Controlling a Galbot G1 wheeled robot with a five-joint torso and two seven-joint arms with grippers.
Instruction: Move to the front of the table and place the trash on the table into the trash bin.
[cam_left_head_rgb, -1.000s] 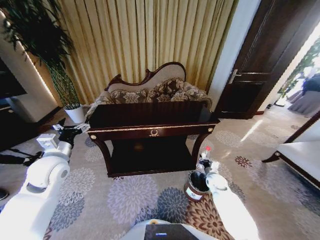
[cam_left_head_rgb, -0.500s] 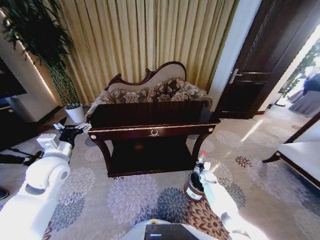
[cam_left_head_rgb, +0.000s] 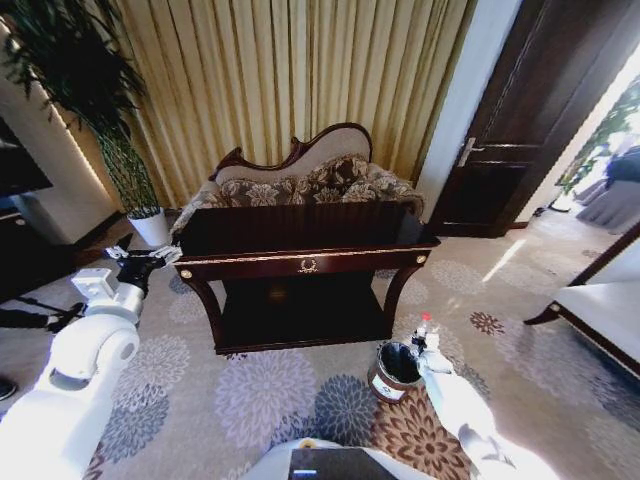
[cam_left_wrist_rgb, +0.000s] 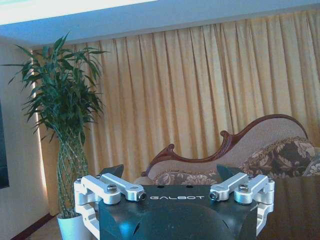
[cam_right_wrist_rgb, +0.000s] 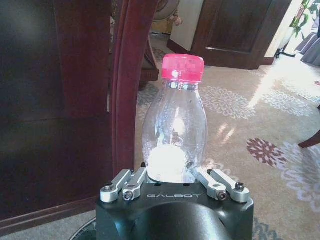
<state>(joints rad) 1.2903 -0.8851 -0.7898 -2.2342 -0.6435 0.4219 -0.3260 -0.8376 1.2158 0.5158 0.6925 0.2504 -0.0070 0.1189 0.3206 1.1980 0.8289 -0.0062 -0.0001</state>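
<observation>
Daylight floods past the door (cam_left_head_rgb: 520, 120), glaring on carpet (cam_left_head_rgb: 500, 262); head-view edges bend

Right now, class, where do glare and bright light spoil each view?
Head view: sun washes out the doorway and carpet beside the door. Right wrist view: glare whitens the bottle base. Left wrist view: backlit curtain, overexposed ceiling.

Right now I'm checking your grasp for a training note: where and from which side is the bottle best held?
Around the lower body, from the side. The bottle stands upright and tapers to a narrow neck under its red cap, so the wide round belly gives the best grip. The right end effector holds it there, beside the trash bin.
</observation>
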